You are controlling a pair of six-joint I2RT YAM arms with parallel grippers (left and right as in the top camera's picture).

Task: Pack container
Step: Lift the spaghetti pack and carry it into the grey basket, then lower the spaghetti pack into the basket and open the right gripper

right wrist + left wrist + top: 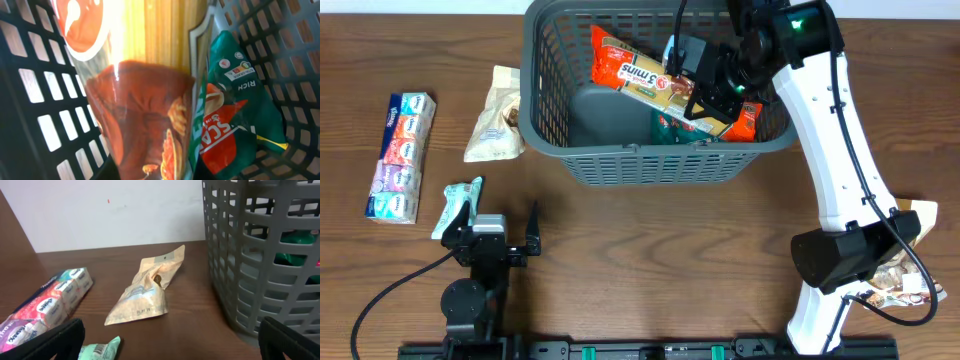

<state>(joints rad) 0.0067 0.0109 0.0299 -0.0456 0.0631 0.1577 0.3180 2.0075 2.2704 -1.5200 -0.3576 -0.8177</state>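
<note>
The dark grey lattice container (pixel 650 152) stands at the back middle of the table; it also shows in the left wrist view (pixel 260 255) and fills the right wrist view (pixel 30 75). My right gripper (pixel 705 90) is inside the container, shut on a long orange pasta pack (pixel 630 68) that lies slanted over the basket's inside. The pack fills the right wrist view (pixel 145 100), with the gripper (pixel 150 172) at its lower end. A green snack pack (pixel 235 110) lies beside it on the bottom. My left gripper (pixel 498 218) is open and empty, well above the table (pixel 170 340).
A mint-green packet (pixel 460 205) lies by my left gripper's left finger (pixel 100 350). A beige pouch (pixel 498 125) lies left of the container (pixel 147 287). A multipack of tissues (pixel 402 155) lies at the far left (pixel 45 302). More packets (pixel 910 270) lie by the right arm's base.
</note>
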